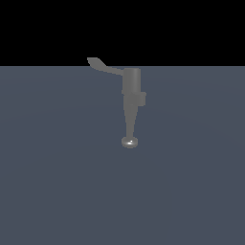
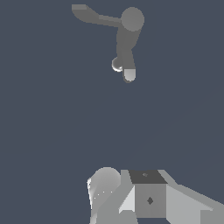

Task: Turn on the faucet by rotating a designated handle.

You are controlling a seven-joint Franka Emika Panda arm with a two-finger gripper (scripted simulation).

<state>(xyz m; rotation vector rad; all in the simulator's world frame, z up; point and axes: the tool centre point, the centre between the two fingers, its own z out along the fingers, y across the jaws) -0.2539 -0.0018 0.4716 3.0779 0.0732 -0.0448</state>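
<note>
In the exterior view, the faucet (image 1: 132,91) stood alone near the middle of a flat slate-grey floor (image 1: 57,182), under a black band of background. Its cylindrical body sat uppermost in the frame, with a small block jutting from the side toward the exterior view's right. Below that, the spout (image 1: 129,122) narrowed to a round, shiny nozzle (image 1: 129,141) that caught a point of light. The handle (image 1: 102,66), a thin curved lever, reached out from the top of the cylinder toward the exterior view's left and ended in a widened, paddle-like tip that crossed the line where floor met black. No part of the arm appeared in this view.

In the wrist view, the same faucet (image 2: 127,37) was seen from above, its cylinder reading as a round grey cap, with the handle (image 2: 92,16) stretching away from it and flaring at the end. The spout's bright tip (image 2: 129,75) showed beyond the body, a second pale glint just beside it. The gripper (image 2: 131,197) filled the near edge of the picture as pale grey blocks and a rounded, lit form, well apart from the faucet and touching nothing. Its fingertips could not be made out, so whether it was spread or closed could not be told.
</note>
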